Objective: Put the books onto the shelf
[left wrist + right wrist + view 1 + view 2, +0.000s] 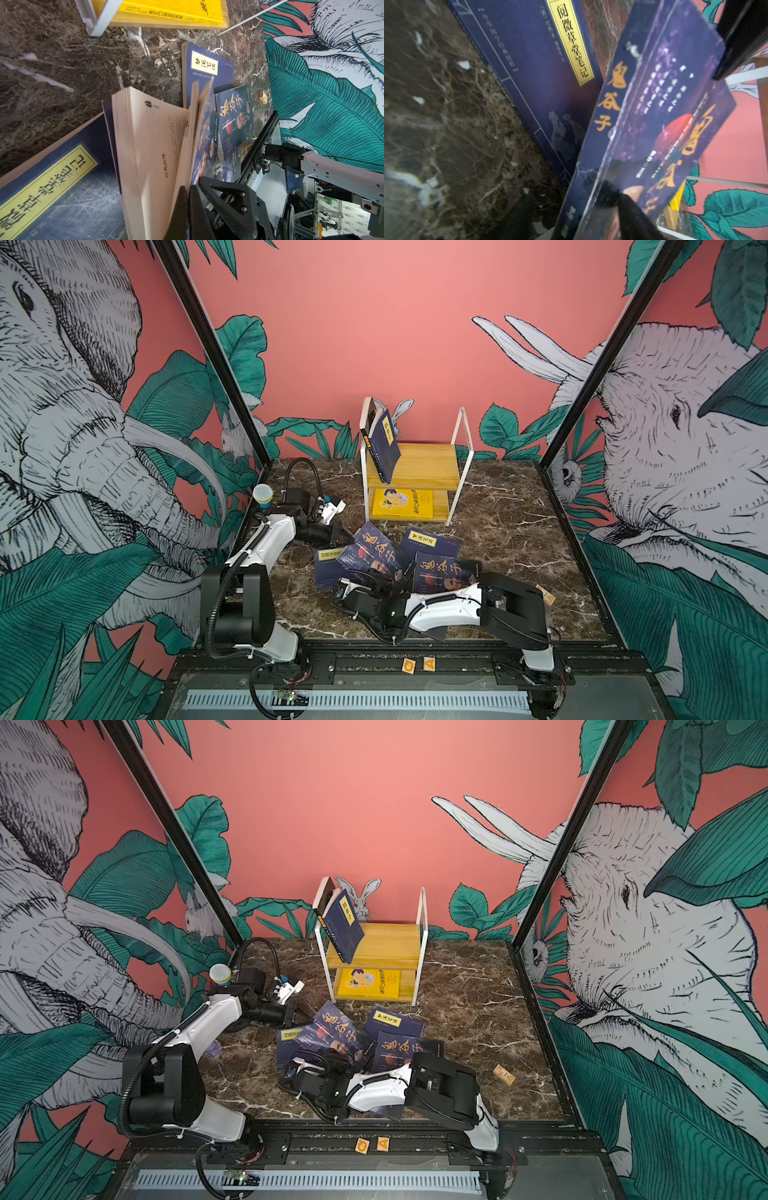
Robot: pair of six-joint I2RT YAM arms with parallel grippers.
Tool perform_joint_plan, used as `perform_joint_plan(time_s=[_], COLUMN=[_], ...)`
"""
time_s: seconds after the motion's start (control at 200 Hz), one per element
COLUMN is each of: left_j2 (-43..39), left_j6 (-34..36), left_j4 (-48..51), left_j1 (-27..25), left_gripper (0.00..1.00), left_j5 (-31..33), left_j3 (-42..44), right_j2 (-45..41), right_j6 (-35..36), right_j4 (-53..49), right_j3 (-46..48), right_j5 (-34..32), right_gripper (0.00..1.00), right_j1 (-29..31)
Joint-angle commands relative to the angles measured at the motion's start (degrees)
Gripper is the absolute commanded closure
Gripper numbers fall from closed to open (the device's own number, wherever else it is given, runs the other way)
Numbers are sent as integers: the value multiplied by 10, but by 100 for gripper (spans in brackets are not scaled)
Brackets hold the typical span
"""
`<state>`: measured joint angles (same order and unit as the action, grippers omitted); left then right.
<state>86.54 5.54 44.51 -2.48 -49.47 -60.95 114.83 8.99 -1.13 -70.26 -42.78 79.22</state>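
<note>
Left jaws closed, pinching cover of purple book (376,551), pages fanned above counter (498,531). Right jaws straddle same book; cannot tell if gripping. 1 navy book (384,443) leans on shelf (432,466).

Both arms share one build: glossy white shells over matte black joint housings. The left arm (270,543), at eight o'clock in both top views, has a chunky black motor block (241,614). A ribbed black cable (209,626) runs along it, bound on with white zip ties (249,551). The right arm (449,605), at five o'clock, has a boxy black elbow housing (515,610) and a tiny green light (393,612). The left gripper (190,185) has black wedge-shaped fingers (199,199) with a triangular cut-out and two silver screws (242,194).
</note>
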Motion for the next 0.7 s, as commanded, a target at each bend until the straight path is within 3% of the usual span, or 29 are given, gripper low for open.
perform_joint_plan(time_s=[0.0, 0.075, 0.17, 0.26, 0.315, 0.375, 0.54, 0.69], left_j2=[-8, -11, -24, -40, -52, -65, -105, -152], left_j6=[-4, -5, -16, -22, -26, -30, -58, -98], left_j4=[-5, -4, 3, -4, -6, -5, -28, -74], left_j1=[2, 2, 3, 5, 7, 15, 37, 52], left_gripper=[100, 100, 100, 46, 26, 13, 5, 3], left_j5=[-12, 1, 39, 66, 79, 85, 43, -20], left_j3=[3, 3, 0, 10, 18, 24, 46, 84], right_j2=[3, 5, -1, -12, -14, -14, -13, 21], right_j6=[-8, -3, 9, 33, 55, 83, 187, 344], right_j4=[24, 31, 31, 82, 103, 117, 266, 435], right_j3=[0, -1, -5, 16, 18, 12, 27, 20], right_j5=[-26, -37, -45, -60, -77, -102, -168, -220], right_gripper=[73, 100, 100, 100, 100, 100, 100, 100], right_j1=[1, 0, 2, 2, 2, 4, 5, 14])
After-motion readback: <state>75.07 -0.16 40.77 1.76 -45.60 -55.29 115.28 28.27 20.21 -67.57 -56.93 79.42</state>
